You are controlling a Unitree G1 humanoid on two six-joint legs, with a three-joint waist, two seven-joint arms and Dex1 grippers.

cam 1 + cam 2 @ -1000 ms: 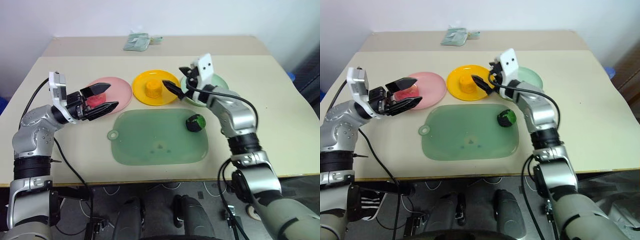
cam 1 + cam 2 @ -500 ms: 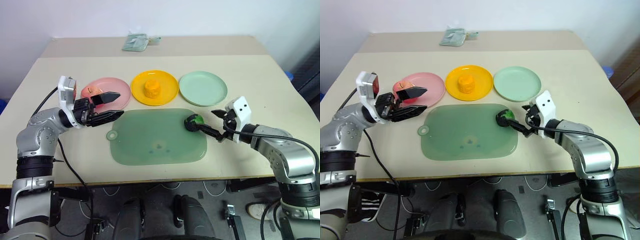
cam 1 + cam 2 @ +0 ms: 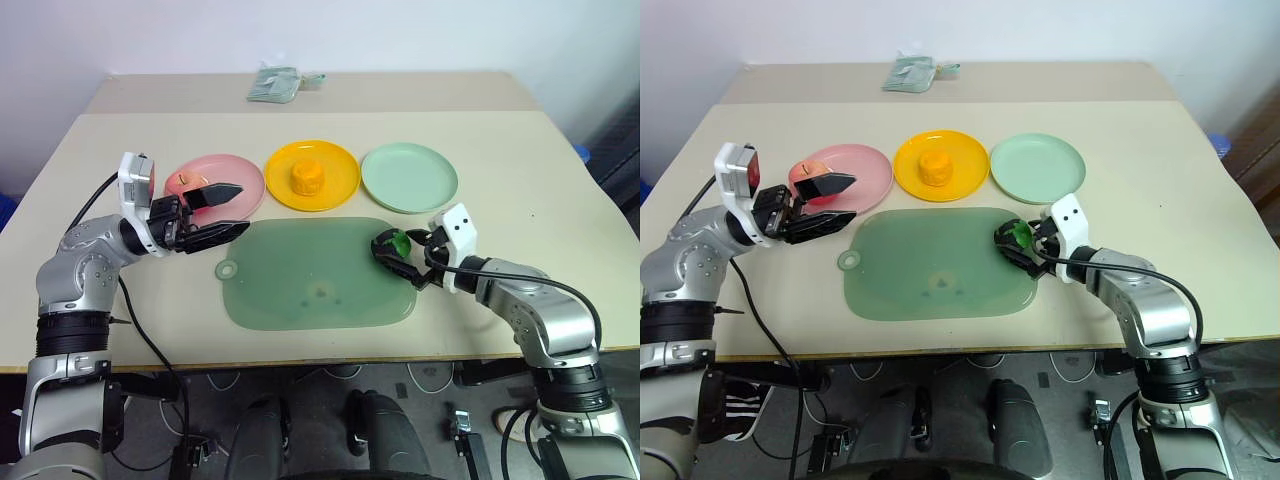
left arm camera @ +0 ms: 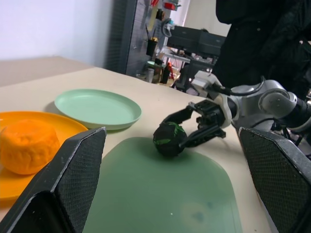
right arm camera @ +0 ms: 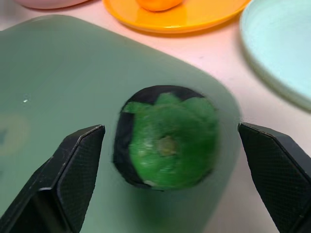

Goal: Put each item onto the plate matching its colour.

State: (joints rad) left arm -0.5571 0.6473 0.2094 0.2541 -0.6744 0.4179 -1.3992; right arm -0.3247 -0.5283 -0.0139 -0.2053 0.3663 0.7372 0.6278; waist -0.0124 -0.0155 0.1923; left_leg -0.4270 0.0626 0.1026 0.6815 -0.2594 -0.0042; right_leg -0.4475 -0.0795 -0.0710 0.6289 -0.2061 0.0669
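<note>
Dark green and lumpy, the ball [image 3: 389, 245] sits on the mat's [image 3: 300, 275] right edge, where the right claw [image 3: 403, 256] has just dropped from above the plates to straddle it, jaws spread, so pinching comes next, then the mint plate [image 3: 409, 176]; the left claw [image 3: 222, 210] waits spread by the pink plate [image 3: 240, 175].

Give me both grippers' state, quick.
Left gripper: open, empty, beside the round pink plastic plate.
Right gripper: open, fingers either side of the dark green lumpy ball, not closed on it.
</note>
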